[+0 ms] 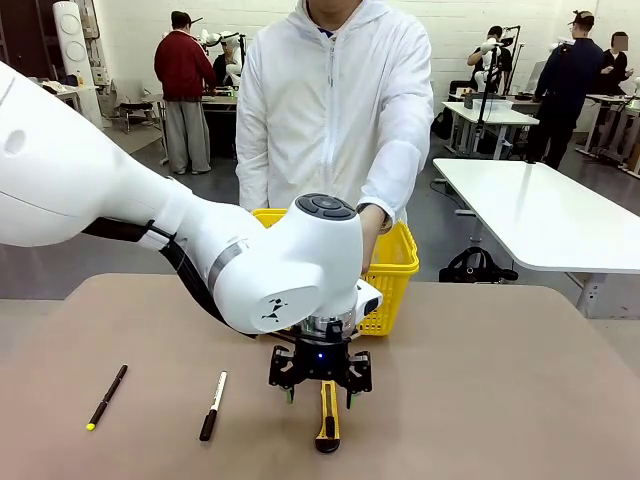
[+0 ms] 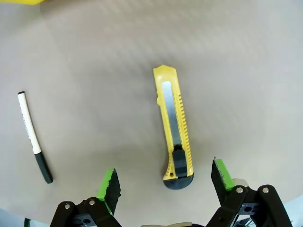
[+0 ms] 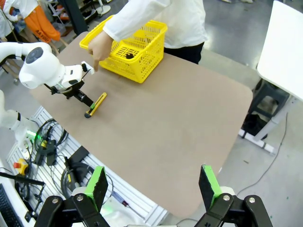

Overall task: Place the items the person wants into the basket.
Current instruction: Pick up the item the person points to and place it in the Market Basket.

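Look first at your left gripper point(image 2: 164, 182): its jaws stand wide apart and released, straddling the near, black end of the utility knife point(image 2: 174, 127), one green pad point(image 2: 110, 186) off to one side of it and the other on the opposite side, neither touching it. From the front you see the same gripper point(image 1: 320, 392) hanging just above the knife point(image 1: 328, 418), which lies flat on the counter point(image 1: 500, 400).

The knife is slim, with a yellow body, a ribbed edge, a grey metal strip down its middle and a black cap at the end nearest the jaws. Its yellow tip points away from the wrist.

Beside the knife lies a black-and-white marker point(image 1: 212, 406); beyond that marker, farther from the knife, a black pen with a yellow tip point(image 1: 106, 397).

Your right gripper point(image 3: 152, 184) hangs well away from the knife, off the counter's edge, jaws spread and holding nothing.

Beyond the knife stands the yellow basket point(image 3: 142, 64), with a small dark item point(image 3: 129, 56) on its floor; you cannot tell what it is. The person point(image 1: 335, 110) in a white coat stands behind the basket, one hand point(image 3: 100, 47) pointing down toward the knife.
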You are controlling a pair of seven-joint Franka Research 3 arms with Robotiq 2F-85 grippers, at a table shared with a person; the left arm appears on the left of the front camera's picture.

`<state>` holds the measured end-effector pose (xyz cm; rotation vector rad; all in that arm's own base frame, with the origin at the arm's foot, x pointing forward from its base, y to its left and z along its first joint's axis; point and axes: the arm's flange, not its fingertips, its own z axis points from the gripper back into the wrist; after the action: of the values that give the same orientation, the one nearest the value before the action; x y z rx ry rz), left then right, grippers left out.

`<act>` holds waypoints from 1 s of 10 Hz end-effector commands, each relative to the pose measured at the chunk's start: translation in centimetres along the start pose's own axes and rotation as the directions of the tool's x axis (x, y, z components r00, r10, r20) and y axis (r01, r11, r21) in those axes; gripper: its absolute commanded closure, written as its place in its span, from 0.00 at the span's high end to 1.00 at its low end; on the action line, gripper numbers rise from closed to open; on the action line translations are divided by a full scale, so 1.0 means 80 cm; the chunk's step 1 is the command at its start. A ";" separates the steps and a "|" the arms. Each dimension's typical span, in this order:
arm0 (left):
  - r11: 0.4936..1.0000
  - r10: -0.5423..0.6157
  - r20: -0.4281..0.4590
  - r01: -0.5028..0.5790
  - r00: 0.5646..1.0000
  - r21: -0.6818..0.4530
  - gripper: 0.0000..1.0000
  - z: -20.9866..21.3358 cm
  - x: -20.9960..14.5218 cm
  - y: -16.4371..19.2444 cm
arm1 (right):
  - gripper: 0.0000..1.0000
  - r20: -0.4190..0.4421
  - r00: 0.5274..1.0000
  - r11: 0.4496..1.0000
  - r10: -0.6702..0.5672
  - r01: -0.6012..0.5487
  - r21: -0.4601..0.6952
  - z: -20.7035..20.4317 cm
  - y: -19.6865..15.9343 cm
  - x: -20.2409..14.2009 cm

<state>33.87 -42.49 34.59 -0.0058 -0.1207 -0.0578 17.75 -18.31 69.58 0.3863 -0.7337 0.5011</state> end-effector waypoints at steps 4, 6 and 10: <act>0.997 0.072 -0.001 -0.072 0.997 -0.011 1.00 -0.034 0.024 -0.022 | 1.00 0.010 1.000 1.000 0.012 -0.012 0.023 -0.002 0.002 0.001; 0.997 0.072 -0.026 -0.072 0.997 -0.003 1.00 -0.046 0.029 -0.026 | 1.00 0.010 1.000 1.000 0.012 -0.012 0.023 -0.002 0.002 0.001; 0.997 0.073 -0.049 -0.073 0.996 0.007 1.00 -0.057 0.032 -0.029 | 1.00 0.010 1.000 1.000 0.012 -0.012 0.023 -0.002 0.002 0.001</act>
<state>36.73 -44.19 30.33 -0.0077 -0.0594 -0.0183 17.75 -18.32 69.59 0.3862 -0.7338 0.5011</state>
